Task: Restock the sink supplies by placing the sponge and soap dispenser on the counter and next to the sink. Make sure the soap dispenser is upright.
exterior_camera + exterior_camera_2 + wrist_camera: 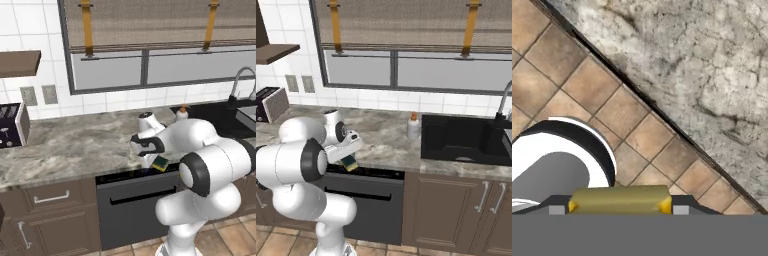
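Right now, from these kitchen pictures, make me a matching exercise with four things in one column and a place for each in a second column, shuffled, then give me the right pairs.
Things:
1. sponge
2. soap dispenser
3. toaster
4. faucet

Places:
A. upright on the counter, just left of the sink
B. far left end of the counter, by the wall
C. held in the pincer at the counter's front edge
D. rising behind the sink

Pairs: 1-C, 2-A, 3-B, 4-D
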Robot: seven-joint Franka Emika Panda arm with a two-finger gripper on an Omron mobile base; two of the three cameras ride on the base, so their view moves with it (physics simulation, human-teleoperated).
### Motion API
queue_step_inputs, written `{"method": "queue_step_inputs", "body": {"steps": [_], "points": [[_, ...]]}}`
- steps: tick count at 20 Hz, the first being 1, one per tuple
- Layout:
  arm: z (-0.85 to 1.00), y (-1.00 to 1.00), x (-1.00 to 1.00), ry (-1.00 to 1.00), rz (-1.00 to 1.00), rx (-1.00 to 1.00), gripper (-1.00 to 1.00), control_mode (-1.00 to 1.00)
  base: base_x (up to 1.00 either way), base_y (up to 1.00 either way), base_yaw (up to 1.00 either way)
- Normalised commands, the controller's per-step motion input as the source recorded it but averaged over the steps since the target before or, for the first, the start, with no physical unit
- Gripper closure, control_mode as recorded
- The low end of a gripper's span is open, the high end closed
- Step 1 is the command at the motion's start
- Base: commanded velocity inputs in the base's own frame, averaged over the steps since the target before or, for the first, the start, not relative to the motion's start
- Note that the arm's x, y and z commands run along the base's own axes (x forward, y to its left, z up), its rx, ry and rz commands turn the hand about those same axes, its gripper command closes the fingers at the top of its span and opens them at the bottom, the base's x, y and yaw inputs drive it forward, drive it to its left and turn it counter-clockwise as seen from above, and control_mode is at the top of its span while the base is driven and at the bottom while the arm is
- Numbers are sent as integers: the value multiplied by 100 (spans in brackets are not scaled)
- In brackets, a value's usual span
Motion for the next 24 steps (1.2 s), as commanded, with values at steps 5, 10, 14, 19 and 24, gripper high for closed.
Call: {"method": "queue_step_inputs", "body": {"steps": [5, 10, 14, 19, 24], "points": [[0, 0, 0, 0, 0, 0, 100, 100, 31, -85, 13], [-13, -17, 39, 10, 12, 0, 100, -100, 13, -20, 7], [-21, -27, 90, 18, 23, 0, 100, -100, 0, 0, 0], [-16, -54, 76, 16, 28, 0, 100, -100, 0, 0, 0], [-21, -30, 44, 10, 30, 0, 100, -100, 0, 0, 0]]}}
